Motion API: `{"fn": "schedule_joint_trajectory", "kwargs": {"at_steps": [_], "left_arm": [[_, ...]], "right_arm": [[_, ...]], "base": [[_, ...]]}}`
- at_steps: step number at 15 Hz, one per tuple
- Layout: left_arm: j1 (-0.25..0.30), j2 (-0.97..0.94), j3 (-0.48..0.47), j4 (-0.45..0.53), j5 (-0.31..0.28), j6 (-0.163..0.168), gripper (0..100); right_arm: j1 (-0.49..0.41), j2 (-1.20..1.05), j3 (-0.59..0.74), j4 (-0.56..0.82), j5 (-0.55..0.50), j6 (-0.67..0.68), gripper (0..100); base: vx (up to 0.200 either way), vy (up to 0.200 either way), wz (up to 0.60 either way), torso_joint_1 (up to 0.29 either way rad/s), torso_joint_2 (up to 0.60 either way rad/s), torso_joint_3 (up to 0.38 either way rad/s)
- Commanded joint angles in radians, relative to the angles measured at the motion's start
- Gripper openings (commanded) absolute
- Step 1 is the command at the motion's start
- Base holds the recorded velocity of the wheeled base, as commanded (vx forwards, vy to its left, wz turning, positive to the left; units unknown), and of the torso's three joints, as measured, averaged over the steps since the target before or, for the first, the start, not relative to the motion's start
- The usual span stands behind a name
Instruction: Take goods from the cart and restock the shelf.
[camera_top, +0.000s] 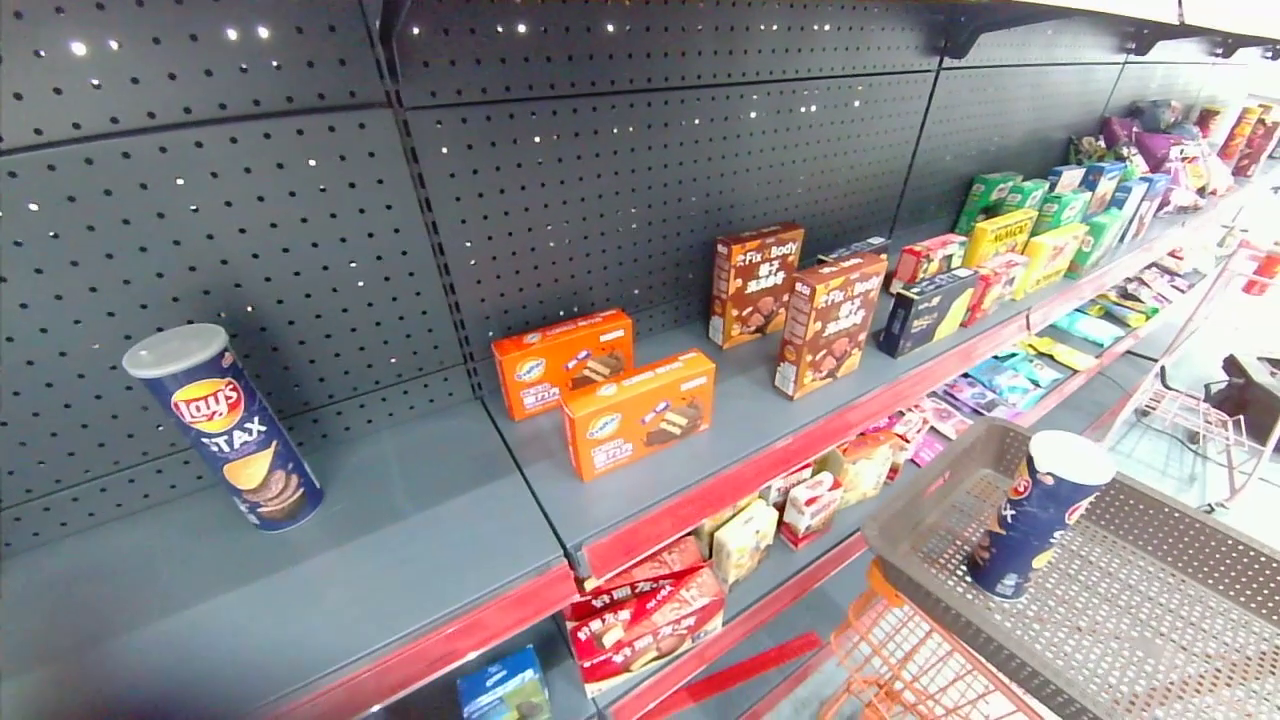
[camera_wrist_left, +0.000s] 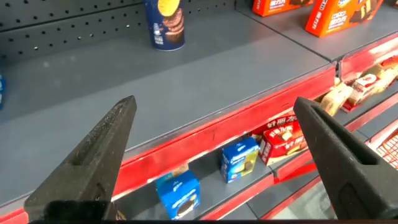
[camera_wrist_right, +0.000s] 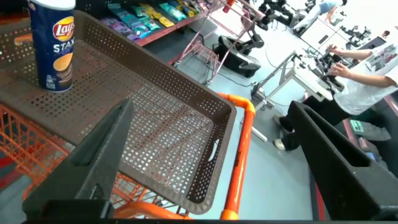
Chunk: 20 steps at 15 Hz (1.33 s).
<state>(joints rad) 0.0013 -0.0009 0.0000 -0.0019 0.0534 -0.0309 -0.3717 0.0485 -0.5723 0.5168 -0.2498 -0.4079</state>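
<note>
I am in a shop aisle, facing a retail shelving unit. Just ahead of my left gripper (camera_wrist_left: 214, 104) runs a grey shelf (camera_wrist_left: 186, 68) with a red front edge, backed by a dark pegboard panel (camera_top: 600, 180). Orange snack boxes (camera_top: 640, 412), brown snack boxes (camera_top: 828, 322) and a blue crisp can (camera_top: 225, 428) stand on it. More packaged snacks (camera_top: 650, 610) fill the tier below. Beneath my right gripper (camera_wrist_right: 211, 107) sits an orange shopping cart (camera_wrist_right: 240, 155) carrying a perforated brown basket (camera_wrist_right: 168, 130)

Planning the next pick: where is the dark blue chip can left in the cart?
Head view, lower right: the dark blue chip can stands upright in the cart's brown perforated basket.
</note>
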Motion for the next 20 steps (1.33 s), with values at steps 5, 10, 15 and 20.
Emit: {"fn": "schedule_joint_trajectory", "kwargs": {"at_steps": [5,10,15,20], "left_arm": [[0.0,0.001,0.0,-0.001,0.0,0.0,100],[0.0,0.001,0.0,-0.001,0.0,0.0,100],[0.0,0.001,0.0,-0.001,0.002,0.0,100],[0.0,0.001,0.0,-0.001,0.0,0.002,100]], "right_arm": [[0.0,0.001,-0.001,0.0,-0.002,0.0,100],[0.002,-0.01,0.0,0.002,-0.002,0.0,100],[0.0,-0.01,0.0,0.0,0.0,0.0,100],[0.002,-0.024,0.002,0.0,-0.002,0.0,100]], "base": [[0.0,0.12,0.0,0.001,0.0,0.002],[0.0,0.0,-0.12,0.002,0.0,-0.001],[0.0,0.0,-0.36,0.0,0.0,0.003],[0.0,0.0,0.0,0.0,0.0,0.0]]}}
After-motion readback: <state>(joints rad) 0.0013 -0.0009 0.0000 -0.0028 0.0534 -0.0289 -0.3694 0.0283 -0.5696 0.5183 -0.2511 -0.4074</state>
